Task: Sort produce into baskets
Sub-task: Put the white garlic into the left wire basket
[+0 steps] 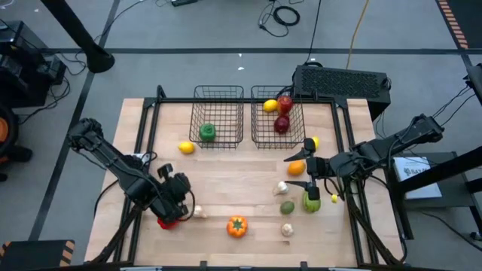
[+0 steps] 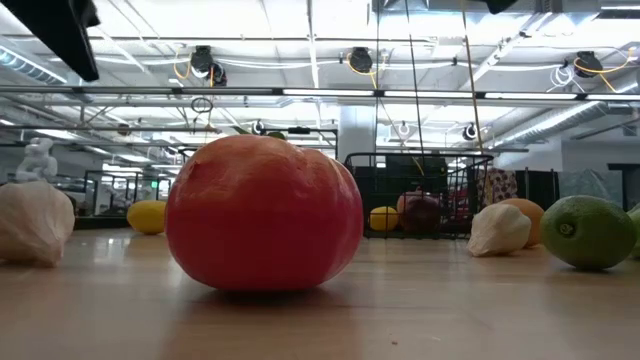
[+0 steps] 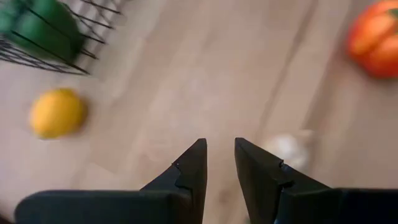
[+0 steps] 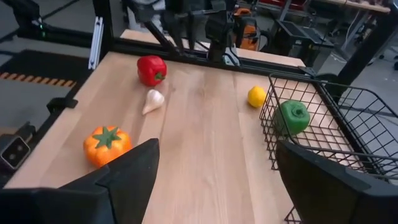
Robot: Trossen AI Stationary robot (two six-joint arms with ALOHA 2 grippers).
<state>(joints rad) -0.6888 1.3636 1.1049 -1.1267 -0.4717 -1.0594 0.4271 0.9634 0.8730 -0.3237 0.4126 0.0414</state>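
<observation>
Wooden tabletop (image 1: 226,188) holds scattered produce before two wire baskets (image 1: 218,114). Left gripper (image 3: 219,163), fingers narrowly parted and empty, hovers near a whitish bulb (image 3: 287,148), probably about to pick it. Right gripper (image 1: 295,172) waits spread wide, holding nothing, over an orange (image 1: 297,168).

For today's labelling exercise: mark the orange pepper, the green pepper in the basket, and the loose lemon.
orange pepper (image 1: 236,226), high view, its top.
green pepper (image 1: 207,132), high view, its middle.
lemon (image 1: 186,147), high view, its middle.

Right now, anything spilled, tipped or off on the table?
Nothing stands out. Both baskets sit upright side by side: the left basket holds a green pepper, the right basket a lemon and red apples. The rest of the produce lies loose, awaiting sorting.
</observation>
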